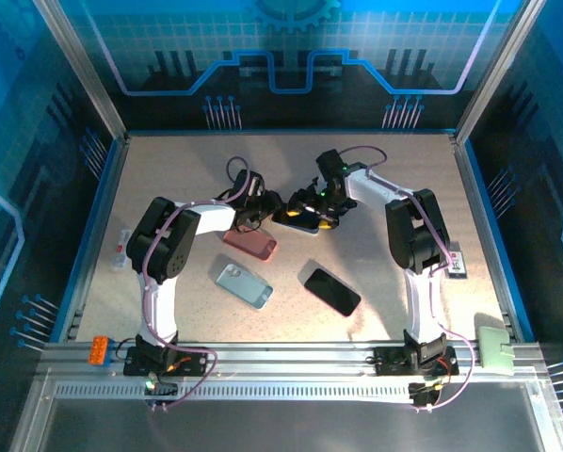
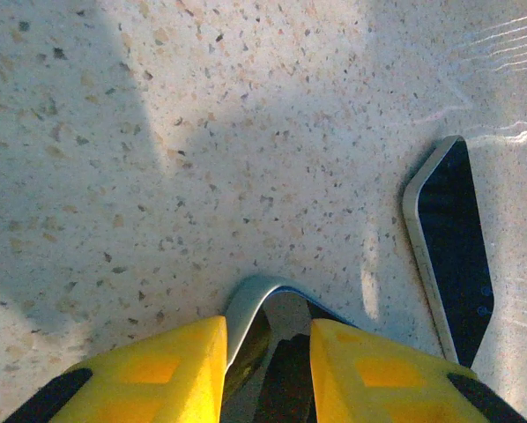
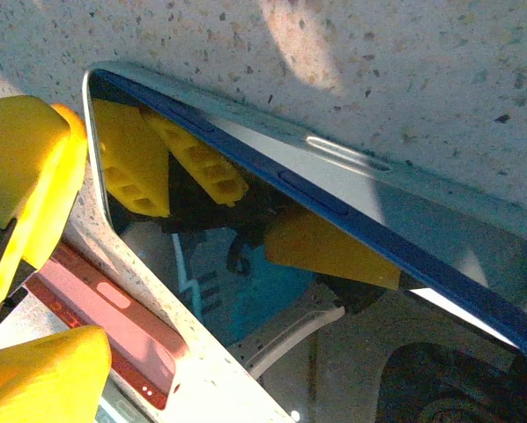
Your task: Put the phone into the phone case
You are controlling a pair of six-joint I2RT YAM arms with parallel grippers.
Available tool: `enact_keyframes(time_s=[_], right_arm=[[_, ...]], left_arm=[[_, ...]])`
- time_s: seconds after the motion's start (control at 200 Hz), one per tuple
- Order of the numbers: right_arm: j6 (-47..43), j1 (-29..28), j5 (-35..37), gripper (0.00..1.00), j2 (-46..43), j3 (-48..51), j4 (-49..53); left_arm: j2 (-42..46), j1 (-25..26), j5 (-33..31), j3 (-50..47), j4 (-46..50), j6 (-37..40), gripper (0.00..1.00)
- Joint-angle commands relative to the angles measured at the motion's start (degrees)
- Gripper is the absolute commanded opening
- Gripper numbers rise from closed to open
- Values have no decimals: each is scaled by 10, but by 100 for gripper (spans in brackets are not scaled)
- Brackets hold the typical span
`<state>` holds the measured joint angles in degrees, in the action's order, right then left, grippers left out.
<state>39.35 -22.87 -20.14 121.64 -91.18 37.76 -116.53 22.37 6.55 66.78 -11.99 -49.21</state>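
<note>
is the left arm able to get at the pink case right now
Probably not yet: the left gripper is part open around the phone corner. The pink case lies uncovered beside it, so the way looks free once it backs off.

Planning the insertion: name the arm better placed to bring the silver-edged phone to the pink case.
Left, probably: the left gripper is part open around the silver-edged phone and the flat pink case lies beside it; the right gripper stands open.
</note>
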Motion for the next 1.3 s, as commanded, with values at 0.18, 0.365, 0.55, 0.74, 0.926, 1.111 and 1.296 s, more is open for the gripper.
enact_keyframes(time_s=[0.18,0.365,0.55,0.74,0.926,1.111,1.296], right_arm=[[-8,-6,17,96,-7,-21,44],[-9,-5,24,96,-10,-23,54],[-9,-5,30,97,-12,-22,59],[-10,-3,35,97,-17,-20,65],[-10,1,38,98,-23,-22,71],[-11,3,41,98,-27,-26,77],[-10,4,41,98,-28,-29,83]], left_arm=[[27,5,10,-11,-12,-3,31],[30,5,10,-14,-16,-2,31],[30,6,10,-16,-18,-1,31],[32,6,9,-19,-23,-1,31],[32,5,8,-23,-30,-3,31],[32,5,9,-26,-36,-4,31],[33,5,9,-28,-39,-5,31]])
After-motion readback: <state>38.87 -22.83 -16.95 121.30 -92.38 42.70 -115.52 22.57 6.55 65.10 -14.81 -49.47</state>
